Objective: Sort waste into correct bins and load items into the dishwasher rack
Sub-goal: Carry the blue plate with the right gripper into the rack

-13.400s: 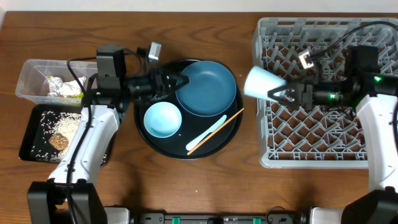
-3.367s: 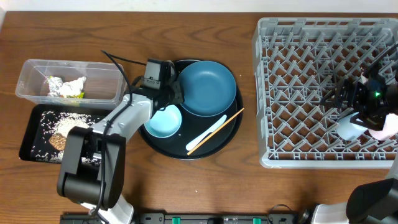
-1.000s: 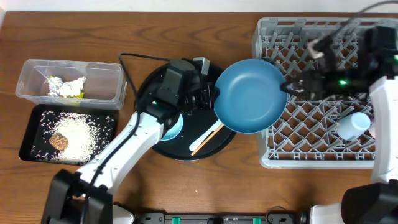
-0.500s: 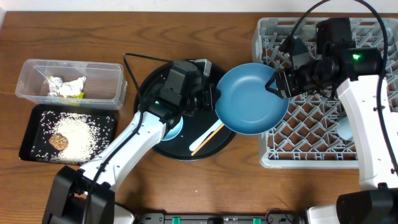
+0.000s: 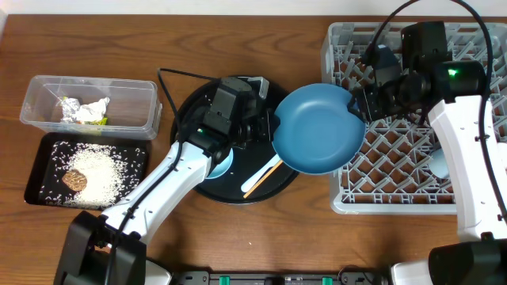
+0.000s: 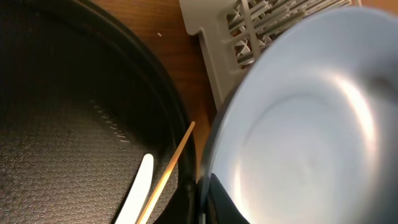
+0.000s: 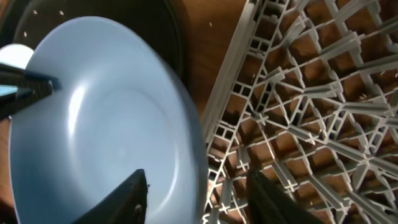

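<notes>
My left gripper [image 5: 273, 129] is shut on the left rim of the big round blue plate [image 5: 317, 129] and holds it tilted between the round black tray and the grey dishwasher rack [image 5: 412, 190]. The left wrist view shows the fingers [image 6: 204, 202] pinching the plate [image 6: 305, 124]. My right gripper [image 5: 354, 107] is open, and its fingers [image 7: 199, 199] straddle the right rim of the plate [image 7: 106, 118]. The light blue bowl [image 5: 218, 158], white spoon [image 5: 268, 167] and chopstick [image 5: 257, 180] lie on the round tray. A pale blue cup [image 5: 437, 162] sits in the rack. The pink cup is out of view.
The round black tray [image 5: 190, 170] is under my left arm. At the far left, a clear tub [image 5: 87, 83] holds tissue and a wrapper. A black rectangular tray [image 5: 40, 170] holds rice and a brown lump [image 5: 75, 180]. The rack's pegs [image 7: 311, 93] lie right of the plate.
My right arm has swung left from over the rack to the plate's right rim, with its open fingers now around that rim. The left gripper and plate have moved right, toward the rack.
</notes>
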`<state>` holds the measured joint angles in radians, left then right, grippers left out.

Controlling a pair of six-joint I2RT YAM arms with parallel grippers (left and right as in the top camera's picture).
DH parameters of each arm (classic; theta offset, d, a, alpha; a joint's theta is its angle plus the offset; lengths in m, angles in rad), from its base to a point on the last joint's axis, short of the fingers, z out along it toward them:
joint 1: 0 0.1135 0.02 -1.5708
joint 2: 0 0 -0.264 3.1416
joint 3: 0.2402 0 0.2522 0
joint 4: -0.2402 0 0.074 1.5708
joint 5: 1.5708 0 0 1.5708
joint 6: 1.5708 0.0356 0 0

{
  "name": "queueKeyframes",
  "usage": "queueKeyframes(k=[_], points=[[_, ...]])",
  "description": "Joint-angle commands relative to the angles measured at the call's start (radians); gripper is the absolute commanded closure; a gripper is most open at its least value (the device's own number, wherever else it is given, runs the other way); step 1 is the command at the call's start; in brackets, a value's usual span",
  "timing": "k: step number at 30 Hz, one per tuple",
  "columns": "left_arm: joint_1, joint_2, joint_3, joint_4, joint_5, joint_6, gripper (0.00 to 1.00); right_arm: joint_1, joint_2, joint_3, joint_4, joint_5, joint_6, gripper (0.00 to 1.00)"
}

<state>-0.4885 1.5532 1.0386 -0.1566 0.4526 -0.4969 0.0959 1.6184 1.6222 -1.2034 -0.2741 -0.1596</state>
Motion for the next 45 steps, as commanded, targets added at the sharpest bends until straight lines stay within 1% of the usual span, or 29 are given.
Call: queueKeyframes(k=[1,5,6,8,11,12,13,21,26,30,33,35,39,43,45], points=[[-0.001,-0.01,0.014,0.005,0.01,0.009,0.94,0.002,-0.01,-0.034,-0.001,0.008,0.011,0.6],[-0.001,-0.01,0.014,0.005,0.01,0.009,0.94,0.003,-0.01,-0.085,0.037,0.008,0.033,0.77],[-0.001,-0.01,0.014,0.006,0.01,0.009,0.94,0.003,-0.01,-0.093,0.042,0.008,0.032,0.78],[-0.001,-0.01,0.014,0.009,0.01,0.009,0.94,0.003,-0.01,-0.097,0.045,0.008,0.032,0.77],[-0.001,-0.01,0.014,0.01,0.01,0.009,0.94,0.003,-0.01,-0.097,0.045,0.008,0.032,0.72],[-0.001,-0.01,0.014,0.01,0.01,0.009,0.94,0.003,-0.01,-0.097,0.038,0.008,0.032,0.79],[-0.001,-0.01,0.014,0.01,0.01,0.009,0.94,0.003,-0.01,-0.097,0.032,0.008,0.032,0.99],[-0.001,-0.01,0.014,0.033,0.006,0.01,0.94,0.0,-0.01,-0.097,0.034,0.009,0.032,0.99],[0.019,-0.01,0.014,0.039,-0.031,0.019,0.93,-0.032,-0.01,-0.079,0.034,0.032,0.039,0.99],[0.069,-0.015,0.014,0.039,-0.027,0.021,0.93,-0.098,-0.01,-0.026,0.028,0.133,0.161,0.99],[0.121,-0.027,0.014,0.039,-0.016,0.021,0.92,-0.16,-0.011,0.024,0.008,0.171,0.21,0.99],[0.156,-0.038,0.015,0.033,-0.016,0.021,0.83,-0.197,-0.011,0.05,-0.004,0.208,0.236,0.99],[0.224,-0.057,0.014,0.0,-0.016,0.021,0.83,-0.27,-0.011,0.086,-0.01,0.343,0.319,0.99],[0.27,-0.067,0.014,-0.045,-0.016,0.021,0.83,-0.324,-0.011,0.087,0.023,0.499,0.387,0.99],[0.286,-0.069,0.014,-0.061,-0.016,0.021,0.72,-0.345,-0.011,0.087,0.036,0.591,0.461,0.99]])
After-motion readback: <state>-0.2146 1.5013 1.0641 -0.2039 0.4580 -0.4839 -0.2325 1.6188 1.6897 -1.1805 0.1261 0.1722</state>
